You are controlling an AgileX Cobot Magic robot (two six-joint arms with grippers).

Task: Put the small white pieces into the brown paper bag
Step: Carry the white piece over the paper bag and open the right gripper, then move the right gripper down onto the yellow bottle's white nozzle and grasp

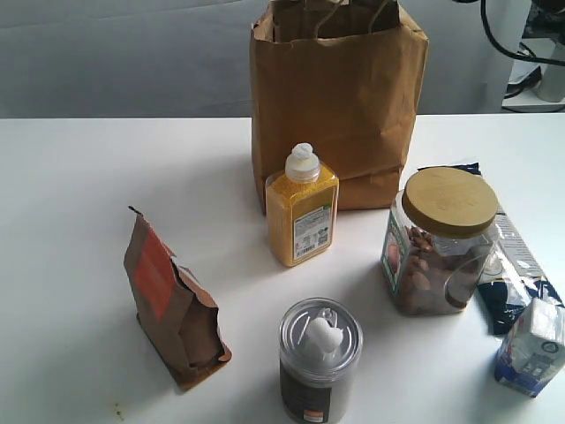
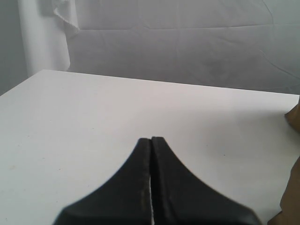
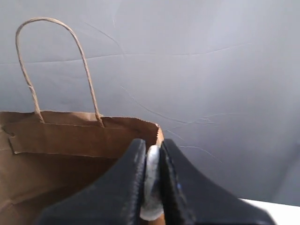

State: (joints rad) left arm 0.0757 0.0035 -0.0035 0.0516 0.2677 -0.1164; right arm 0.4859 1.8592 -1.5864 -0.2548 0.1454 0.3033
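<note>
The brown paper bag point(image 1: 340, 93) stands open at the back of the table, its handles up. In the right wrist view my right gripper point(image 3: 151, 144) is shut on a small white piece point(image 3: 152, 187), held level with the bag's top rim point(image 3: 70, 140) at its corner. Another white piece point(image 1: 323, 336) lies on the clear lid of the dark can at the front. My left gripper point(image 2: 151, 139) is shut with nothing in it, well above bare white table. Neither gripper shows in the exterior view.
In front of the bag stand a yellow bottle point(image 1: 302, 212), a small brown pouch with an orange label point(image 1: 172, 305), a glass jar with a wooden lid point(image 1: 437, 243) and the dark can point(image 1: 320, 380). Blue packets point(image 1: 516, 283) and a small carton point(image 1: 532, 346) lie at the right.
</note>
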